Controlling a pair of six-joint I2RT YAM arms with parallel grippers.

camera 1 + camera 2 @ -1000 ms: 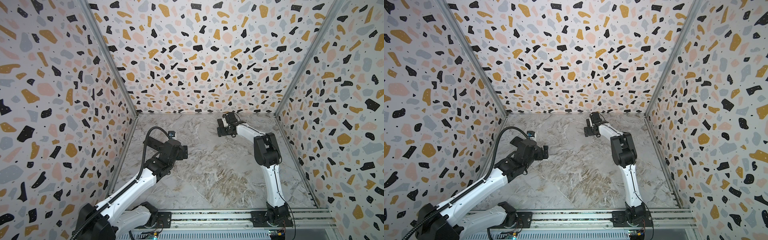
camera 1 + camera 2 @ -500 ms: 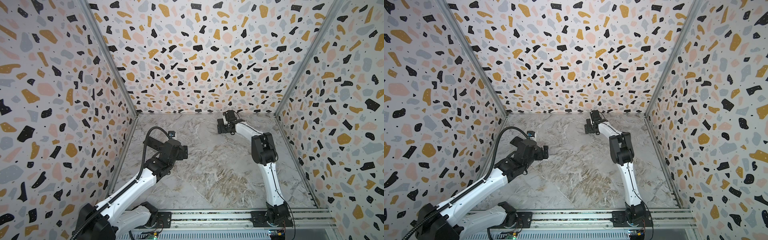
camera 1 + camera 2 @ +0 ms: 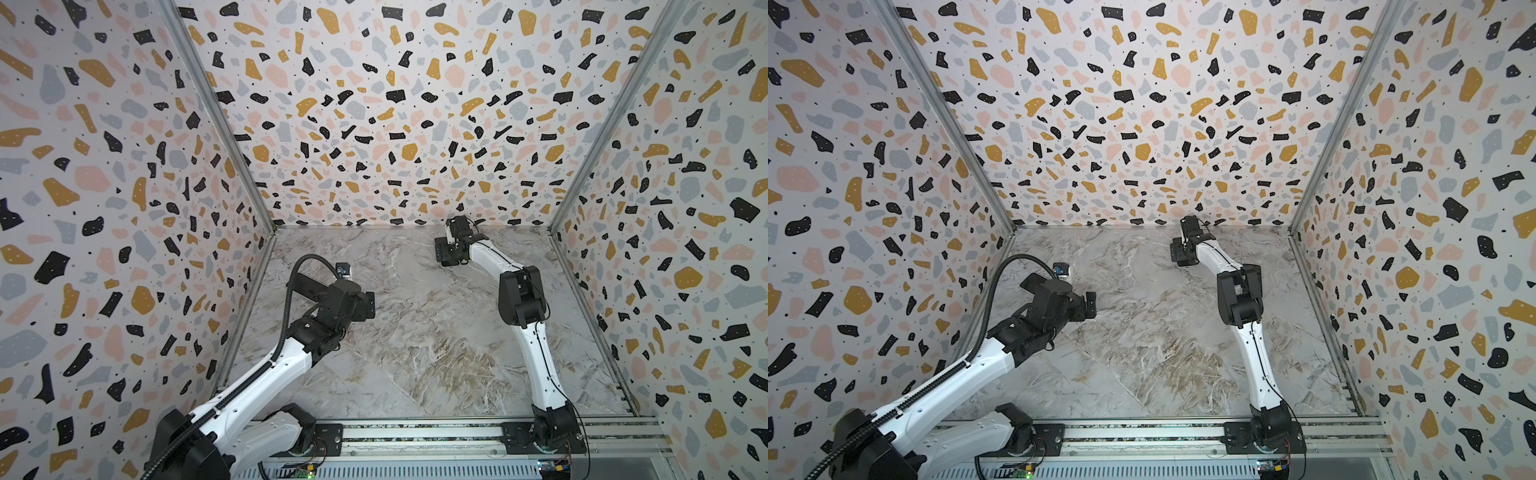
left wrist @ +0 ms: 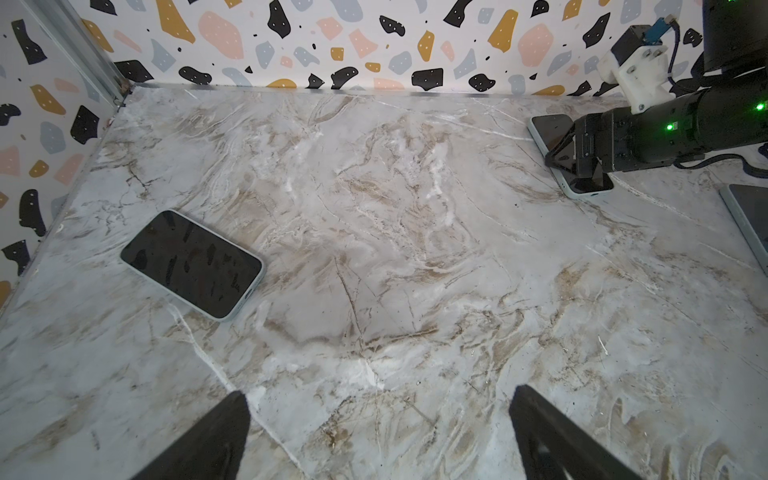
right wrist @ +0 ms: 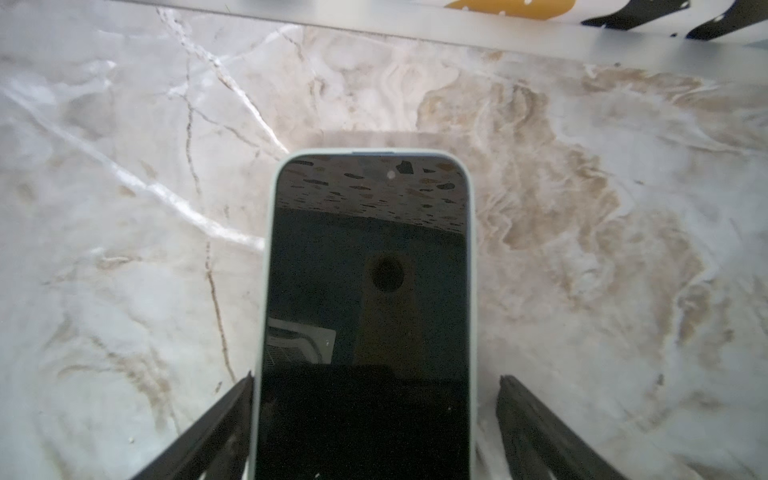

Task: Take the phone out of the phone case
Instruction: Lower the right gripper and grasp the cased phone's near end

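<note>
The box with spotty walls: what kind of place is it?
Probably a robot test booth, not a home. Printed speckled walls box in a marble-look tabletop, a left arm and right arm are bolted to a front rail, and a cased phone lies there.

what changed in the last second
The right arm drew its elbow slightly toward the middle. The right gripper stayed low over the cased phone, its fingers astride it with a gap on one side, so nothing is gripped yet. The left gripper stayed open and unmoved.
</note>
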